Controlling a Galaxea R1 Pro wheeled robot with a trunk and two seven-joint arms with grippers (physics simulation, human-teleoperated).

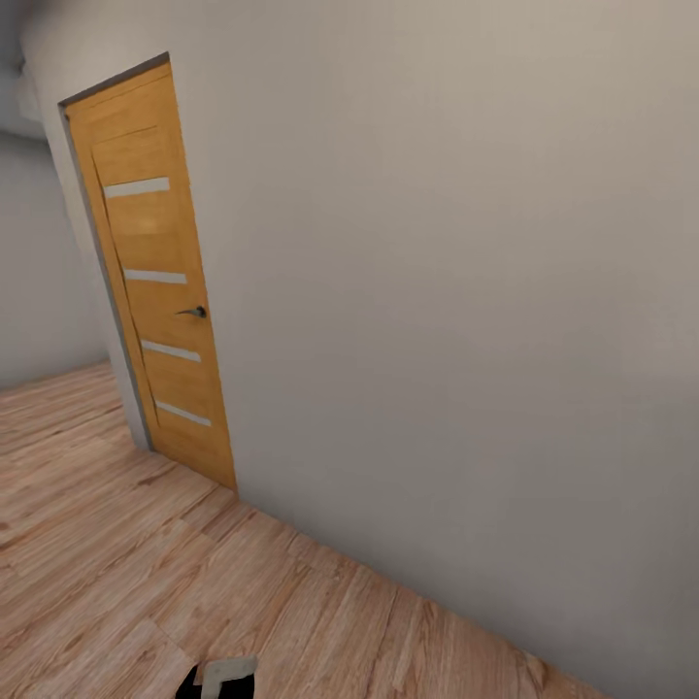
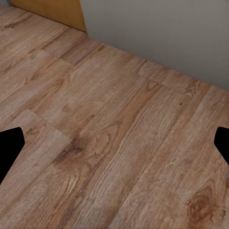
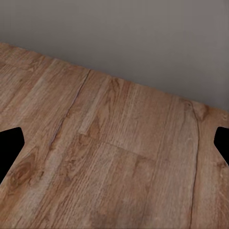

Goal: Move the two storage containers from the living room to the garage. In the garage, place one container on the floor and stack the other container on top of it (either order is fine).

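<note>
Head view – orange door; wrists – planks.

Light wood plank flooring runs up to the grey-white wall.

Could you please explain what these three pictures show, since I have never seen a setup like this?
They come from a simulated wheeled robot with two arms. The large picture is from its head camera: an orange-wood door with a dark handle, shut in a plain grey wall, above a light wood plank floor. The two smaller pictures are from cameras on the wrists, looking along each claw. The left claw and right claw are both open; their black fingertips sit at the picture edges with bare planks between. Nothing is held.
</note>
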